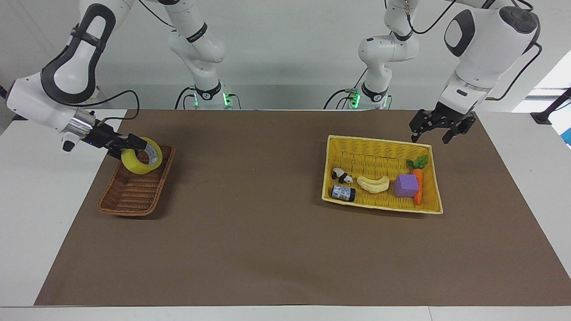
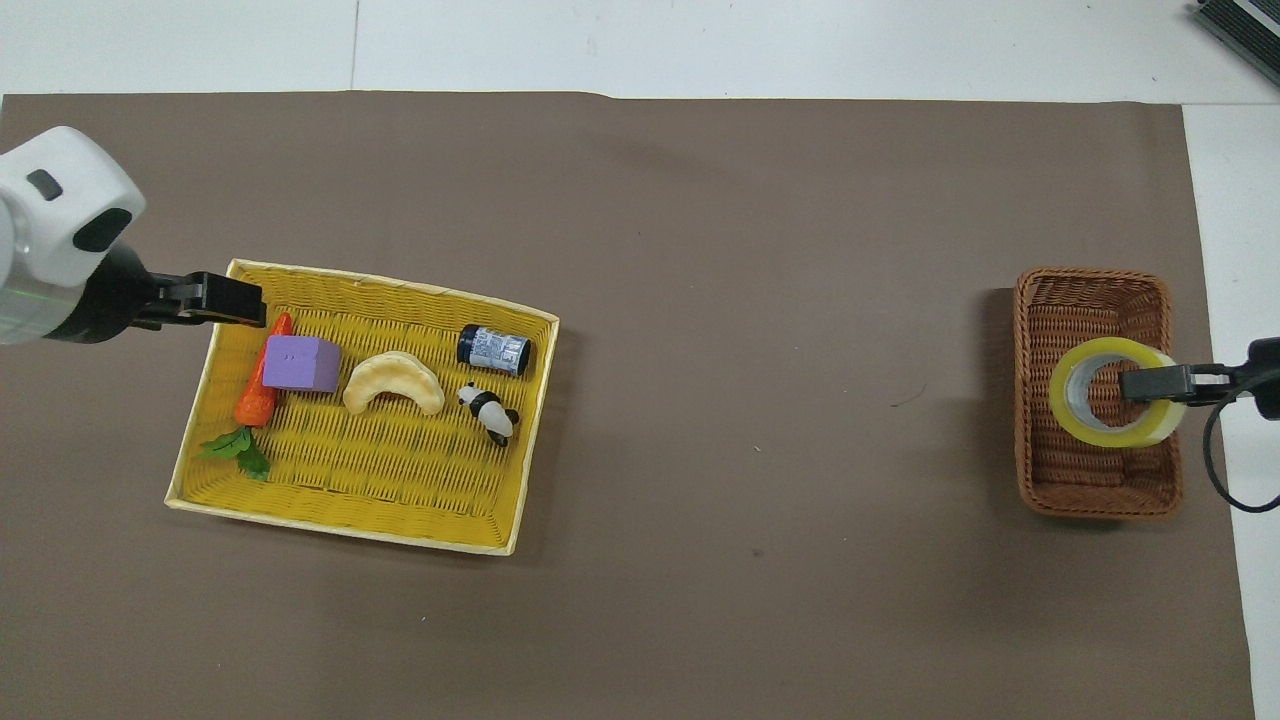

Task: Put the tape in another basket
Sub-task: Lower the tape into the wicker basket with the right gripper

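The tape (image 1: pixel 132 165), a wide yellow roll with a grey-white core, hangs low over the reddish-brown wicker basket (image 1: pixel 134 196) above rim height. It is over the middle of the basket's length. My right gripper (image 1: pixel 138 149) is shut on the tape (image 2: pixel 1100 432), one finger reaching through its core. From overhead, my right gripper (image 2: pixel 1140 385) comes in sideways across the basket's rim. My left gripper (image 1: pixel 428 139) stands open and holds nothing, over the corner of the yellow basket (image 1: pixel 379 141) at the left arm's end.
The yellow basket (image 2: pixel 380 470) holds a carrot (image 2: pixel 255 400), a purple block (image 2: pixel 300 362), a banana (image 2: pixel 392 380), a small panda (image 2: pixel 488 412) and a dark jar (image 2: pixel 493 350). Brown mat (image 1: pixel 267 223) covers the table between the two baskets.
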Tool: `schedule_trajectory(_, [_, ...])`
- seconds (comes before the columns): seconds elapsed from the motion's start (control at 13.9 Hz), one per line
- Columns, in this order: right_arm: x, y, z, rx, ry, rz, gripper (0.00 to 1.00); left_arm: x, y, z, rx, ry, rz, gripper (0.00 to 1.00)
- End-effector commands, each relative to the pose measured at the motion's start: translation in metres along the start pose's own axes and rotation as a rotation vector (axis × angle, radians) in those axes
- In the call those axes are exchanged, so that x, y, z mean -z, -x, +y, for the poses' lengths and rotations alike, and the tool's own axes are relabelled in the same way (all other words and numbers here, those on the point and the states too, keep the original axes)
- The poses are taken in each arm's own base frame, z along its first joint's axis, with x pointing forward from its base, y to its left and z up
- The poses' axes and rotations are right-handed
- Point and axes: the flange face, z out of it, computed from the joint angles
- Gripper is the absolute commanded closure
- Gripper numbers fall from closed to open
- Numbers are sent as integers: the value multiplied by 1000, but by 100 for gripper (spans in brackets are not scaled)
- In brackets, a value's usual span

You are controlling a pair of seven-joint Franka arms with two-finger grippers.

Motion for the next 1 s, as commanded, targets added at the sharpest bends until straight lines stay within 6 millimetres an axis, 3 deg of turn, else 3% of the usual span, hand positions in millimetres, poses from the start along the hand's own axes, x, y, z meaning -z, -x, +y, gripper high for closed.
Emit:
schedule_trajectory(0.0, [-7, -1, 29, 86, -45, 37, 100, 24, -4, -5, -68, -47, -40, 0])
schedule_trajectory(0.22, [-17, 1, 42, 124, -52, 33, 100, 17, 0, -13, -47, -48, -53, 0])
schedule_trajectory(0.36, [-20, -1, 56, 218, -40, 59, 93, 19, -1, -16, -40, -46, -45, 0])
schedule_trajectory(0.5, [-20, -1, 55, 227, -40, 58, 67, 18, 0, -16, -41, -46, -49, 0])
schedule_trajectory(0.72, [-21, -2, 56, 253, -32, 62, 8, 18, 0, -16, -41, -48, -49, 0])
schedule_trajectory(0.79, [-20, -4, 56, 255, -33, 66, 0, 18, 0, -16, -41, -46, -49, 0])
schedule_trajectory(0.93, [-12, -15, 53, 270, -31, 79, 0, 17, -1, -16, -41, -47, -49, 0])
